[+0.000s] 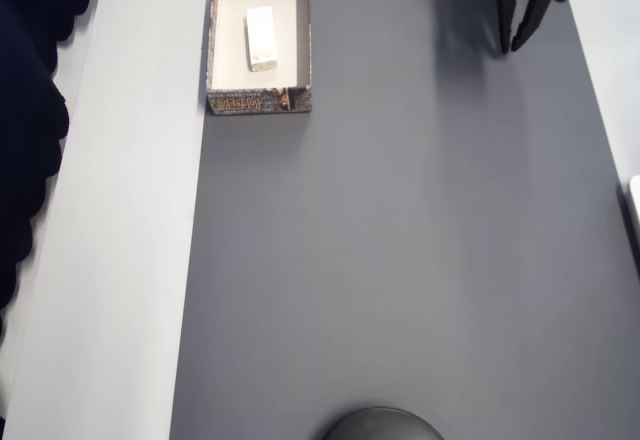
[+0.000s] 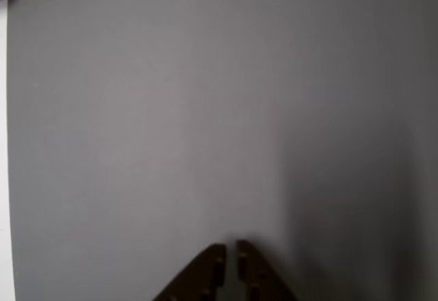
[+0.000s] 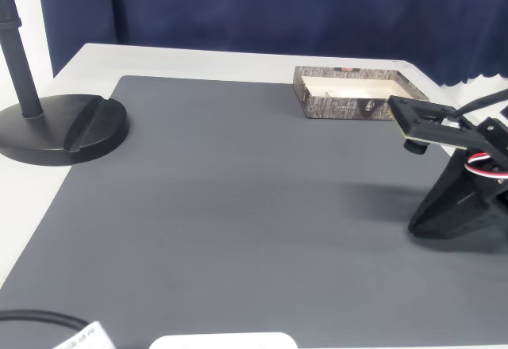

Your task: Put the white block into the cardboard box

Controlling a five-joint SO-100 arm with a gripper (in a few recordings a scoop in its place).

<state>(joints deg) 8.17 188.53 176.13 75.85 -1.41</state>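
The cardboard box [image 1: 258,100] stands at the top left of the grey mat, its patterned end wall facing down in the overhead view. Inside it, on the cream floor, lies the small white block [image 1: 262,38]. In the fixed view the box [image 3: 341,105] sits at the far right of the mat, and the block is partly hidden by its walls. My black gripper [image 1: 514,46] hovers at the top right, far from the box, fingers together with nothing between them. The wrist view has the fingertips [image 2: 217,254] nearly touching over bare mat. In the fixed view the gripper [image 3: 416,224] rests low at the right edge.
A black round stand base [image 3: 65,129] with its pole sits at the mat's left in the fixed view, and its rim [image 1: 383,426] shows at the overhead view's bottom. A white table strip [image 1: 120,260] borders the mat. A white object [image 3: 222,340] lies at the near edge.
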